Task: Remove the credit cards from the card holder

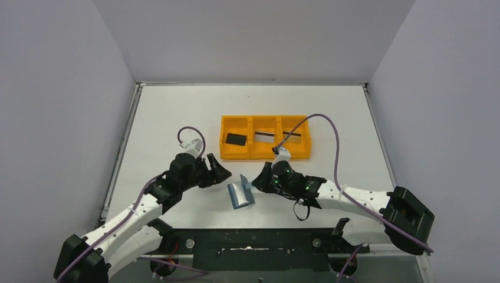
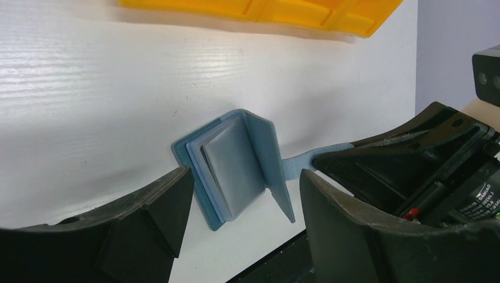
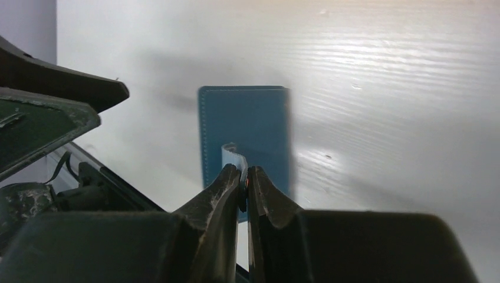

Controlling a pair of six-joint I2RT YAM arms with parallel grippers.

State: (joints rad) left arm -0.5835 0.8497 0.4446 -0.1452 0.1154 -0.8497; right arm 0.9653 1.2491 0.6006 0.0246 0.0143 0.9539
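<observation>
Card holder (image 1: 241,194) lies open on the white table (image 1: 177,118), near the front edge, between the two grippers. One flap lies flat and the other stands tilted up. Its inner faces show stacked pale blue-grey layers; whether the top layer is a card or a pocket cannot be told.

Right gripper (image 1: 255,187): jaws together, clamped on the snap tab (image 3: 231,154) of the raised flap.

Left gripper (image 1: 223,173): jaws apart, just left of the holder, not touching it.

Farther back sits an orange three-compartment tray (image 1: 265,157). It holds credit cards: a black card (image 1: 235,139) in the left bin, and a striped silver-grey card (image 1: 265,135) in the middle bin. The right bin holds something flat and dark, unclear.
</observation>
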